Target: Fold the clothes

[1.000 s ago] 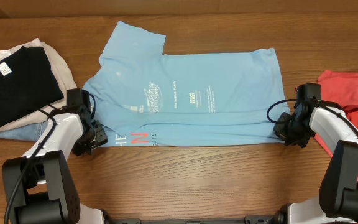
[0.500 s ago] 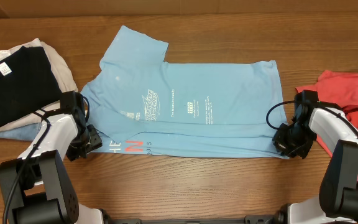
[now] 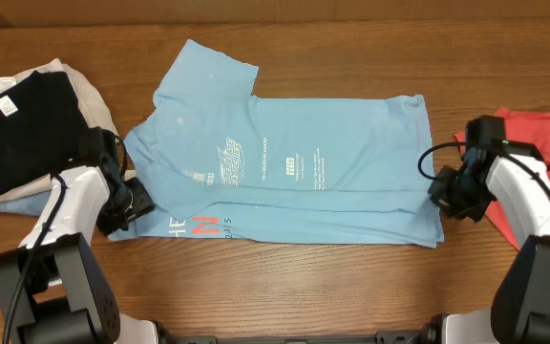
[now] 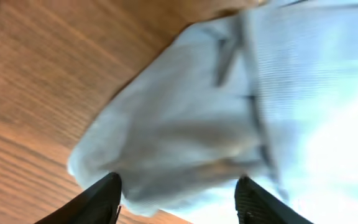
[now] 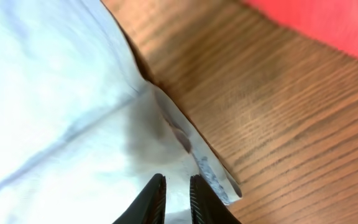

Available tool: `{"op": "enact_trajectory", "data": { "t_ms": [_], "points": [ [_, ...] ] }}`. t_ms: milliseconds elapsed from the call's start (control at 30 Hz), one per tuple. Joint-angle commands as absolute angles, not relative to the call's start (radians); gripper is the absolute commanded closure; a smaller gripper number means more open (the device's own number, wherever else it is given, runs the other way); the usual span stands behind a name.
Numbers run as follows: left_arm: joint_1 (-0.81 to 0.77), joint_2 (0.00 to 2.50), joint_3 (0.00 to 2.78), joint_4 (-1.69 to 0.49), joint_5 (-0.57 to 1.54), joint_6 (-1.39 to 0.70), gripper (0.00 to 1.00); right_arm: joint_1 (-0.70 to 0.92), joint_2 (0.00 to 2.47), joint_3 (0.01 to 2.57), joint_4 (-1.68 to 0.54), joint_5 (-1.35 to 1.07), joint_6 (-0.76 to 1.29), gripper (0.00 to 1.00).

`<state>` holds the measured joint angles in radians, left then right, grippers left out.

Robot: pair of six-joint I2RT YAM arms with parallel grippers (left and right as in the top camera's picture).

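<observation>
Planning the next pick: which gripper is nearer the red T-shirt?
Right. The right gripper is at the blue T-shirt's hem edge, just beside the red T-shirt. The left gripper is at the opposite, collar-end corner, with the whole garment between.

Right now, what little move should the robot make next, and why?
Probably back the left gripper away from the light blue T-shirt: its jaws stand open at the shirt's near left corner, which lies on the table, so nothing there needs holding.
</observation>
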<state>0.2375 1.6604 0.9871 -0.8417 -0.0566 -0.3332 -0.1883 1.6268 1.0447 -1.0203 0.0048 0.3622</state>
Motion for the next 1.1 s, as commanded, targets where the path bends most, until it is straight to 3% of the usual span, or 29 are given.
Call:
{"op": "enact_trajectory", "data": {
  "t_ms": [0, 100, 200, 700, 767, 967, 1067],
  "points": [
    [0.242, 1.624, 1.013, -0.844, 0.031, -0.299, 0.37, -0.192, 1.61, 1.062, -1.019, 0.013, 0.36, 0.81],
    [0.242, 1.625, 1.013, -0.844, 0.056, -0.292, 0.37, -0.192, 1.612, 1.061, -1.027, 0.013, 0.36, 0.76],
    [0.242, 1.625, 1.013, -0.828, 0.067, -0.292, 0.35, -0.192, 1.612, 1.051, -1.033, 0.013, 0.36, 0.64],
    [0.242, 1.625, 1.01, -0.813, 0.072, -0.292, 0.34, -0.192, 1.629, 0.923, -0.873, -0.003, 0.36, 0.64],
    [0.242, 1.625, 1.01, -0.813, 0.072, -0.292, 0.33, -0.192, 1.63, 0.92, -0.865, -0.002, 0.36, 0.65],
    [0.242, 1.625, 1.01, -0.815, 0.072, -0.292, 0.33, -0.192, 1.63, 0.92, -0.854, -0.003, 0.36, 0.87],
    [0.242, 1.625, 1.01, -0.815, 0.072, -0.292, 0.33, -0.192, 1.63, 0.92, -0.854, -0.003, 0.36, 0.91]
  ]
}}
